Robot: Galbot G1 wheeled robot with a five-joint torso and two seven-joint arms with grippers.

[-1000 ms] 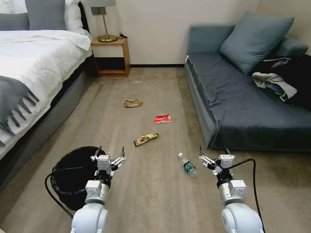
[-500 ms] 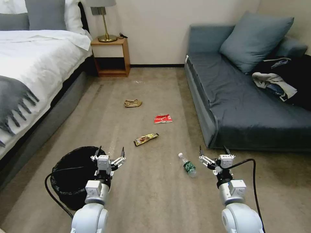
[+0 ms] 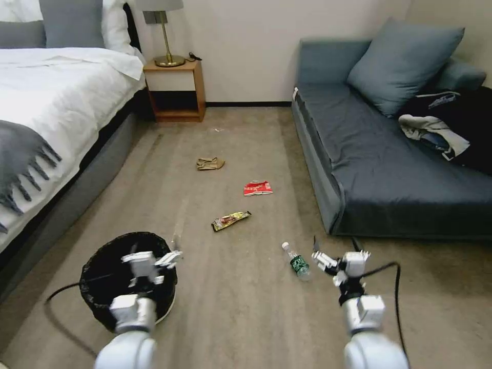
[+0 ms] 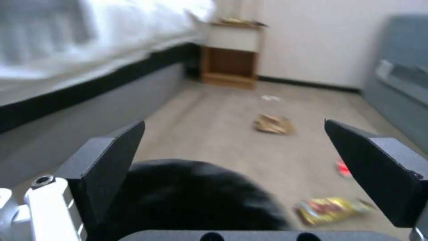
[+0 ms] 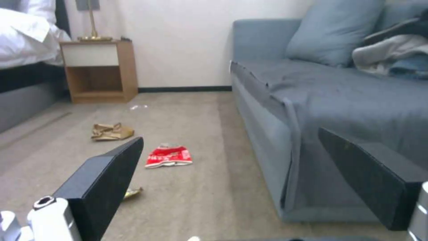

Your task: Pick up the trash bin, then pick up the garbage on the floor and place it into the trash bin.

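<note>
the clear plastic bottle lies flat on the carpet floor, its long axis running from its white cap, the end farther from the robot, toward the robot and a little to its right. the yellow-brown snack wrapper lies beyond it, long axis slanting with its right end farther away. the red-and-white packet lies flat farther on, and the crumpled brown paper bag farther still, toward the nightstand. the trash bin stands upright on the floor near the bed, its mouth facing up, lined with the black bag.

the left gripper hangs over the bin's open mouth with its fingers spread wide, holding nothing; whether it touches the liner cannot be told. in the left wrist view the black liner sits between and below the two spread fingers, with the wrapper off to one side.

the right gripper is also wide open and empty, above the floor just beside the bottle, which lies to its left, apart from it. in the right wrist view its dark fingers frame the packet well ahead, the paper bag outside them beyond the left finger, with the sofa alongside.
</note>
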